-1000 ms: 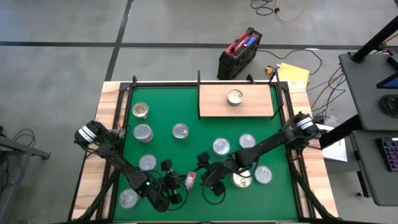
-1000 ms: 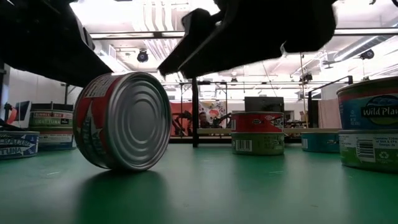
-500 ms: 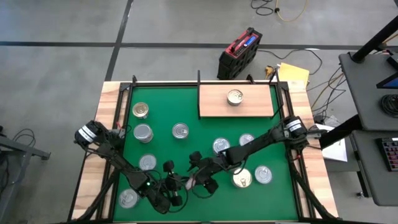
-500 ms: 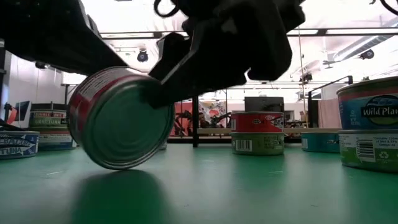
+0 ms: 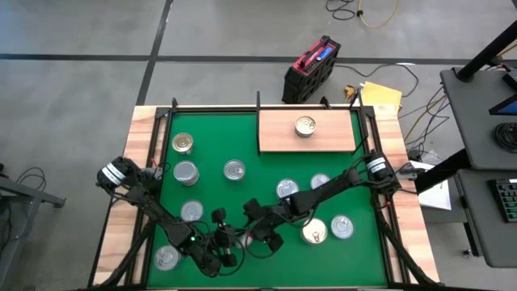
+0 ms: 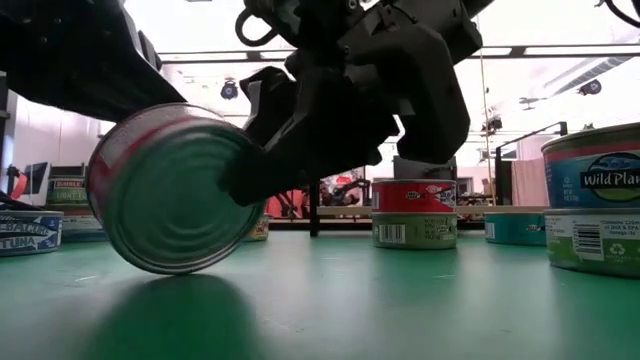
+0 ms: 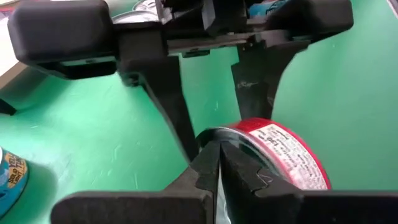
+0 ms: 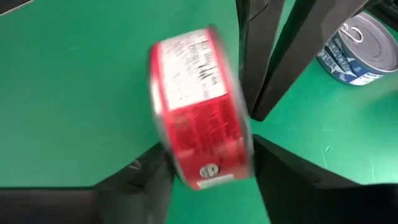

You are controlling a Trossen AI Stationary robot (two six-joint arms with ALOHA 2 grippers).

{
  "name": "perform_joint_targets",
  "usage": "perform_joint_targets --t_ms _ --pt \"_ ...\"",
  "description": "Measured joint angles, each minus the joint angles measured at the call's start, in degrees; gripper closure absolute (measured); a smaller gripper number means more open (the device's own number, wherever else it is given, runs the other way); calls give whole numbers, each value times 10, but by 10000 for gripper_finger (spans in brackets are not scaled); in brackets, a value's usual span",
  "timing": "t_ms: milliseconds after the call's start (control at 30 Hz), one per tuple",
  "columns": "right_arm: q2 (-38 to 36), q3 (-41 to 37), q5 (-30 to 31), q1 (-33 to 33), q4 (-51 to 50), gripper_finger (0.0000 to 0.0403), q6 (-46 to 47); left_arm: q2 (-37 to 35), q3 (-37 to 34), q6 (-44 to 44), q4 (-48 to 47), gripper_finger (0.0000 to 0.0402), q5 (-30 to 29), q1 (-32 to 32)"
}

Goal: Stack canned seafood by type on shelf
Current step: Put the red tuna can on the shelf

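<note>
Red-labelled tin (image 6: 172, 190) sits on its edge, tilted, on the green mat (image 5: 218, 145) near the front of the bench, silvery end facing the low cam. Right tool (image 8: 205, 163) straddles it, one finger each side of the tin's flat ends; fingers partway closed on it and look to be touching, but can't tell for sure if the grip is firm. In high view the right arm reaches diagonally from the bench's right side down to front-centre. Left tool (image 7: 216, 163) is just beside the same tin, fingers pressed together w/ nothing between, tips right at the tin's rim. Shelf (image 5: 307, 132), a pale wood board, lies at the far edge of the mat w/ one gold-lidded tin (image 5: 304, 125) on it. Other tins are spread over the mat: silvery-lidded ones left and centre, a few by the right arm, incl. a gold-lidded one (image 5: 314, 234) front right. Low view shows a red tin stacked on a green one (image 6: 413, 213) further back.
</note>
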Motion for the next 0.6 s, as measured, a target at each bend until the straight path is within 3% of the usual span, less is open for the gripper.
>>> perform_joint_targets --t_ms 133,300,600 --pt "-1 0 -1 0 -10 265 -9 -1 1 -1 -10 402 0 0" --pt "-3 0 -1 0 -18 264 -10 -6 1 0 -17 402 -7 0" --pt "-29 0 36 2 -101 264 19 -28 1 1 -78 402 -87 1"
